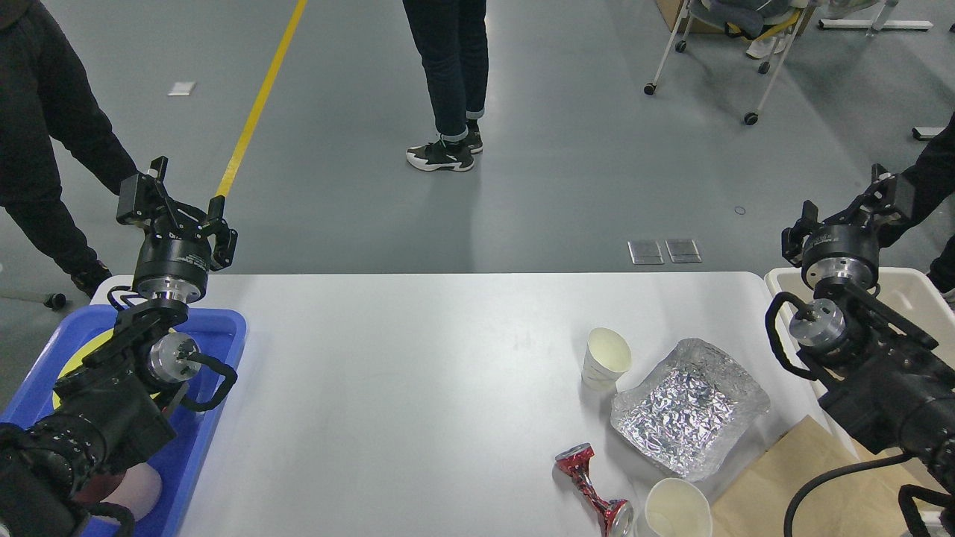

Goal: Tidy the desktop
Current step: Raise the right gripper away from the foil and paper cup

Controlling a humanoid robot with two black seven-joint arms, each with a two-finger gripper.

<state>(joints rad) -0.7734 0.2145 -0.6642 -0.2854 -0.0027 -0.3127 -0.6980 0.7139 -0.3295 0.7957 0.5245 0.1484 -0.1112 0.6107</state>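
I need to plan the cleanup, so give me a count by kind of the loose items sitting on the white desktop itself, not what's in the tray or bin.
Paper cups: 2, one standing upright, one at the near edge
Crushed red can: 1
Crinkled foil package: 1
Brown paper bag: 1
Total: 5 on the desktop

Place: an indoor robot test floor, of the lab or workshop kind.
Floor: smooth grey coated floor (567, 164) with a painted yellow line (257, 104) running across it.
Floor fittings: two small metal floor plates (665, 251) set flush.
Furniture: a wheeled white metal frame on castors (705, 71) at the far right.
Bystanders: a person in dark jeans and sneakers (448, 82) standing close by, another in black clothes (45, 127) at the left edge.
Work surface: a large smooth white rectangular tabletop (403, 388).
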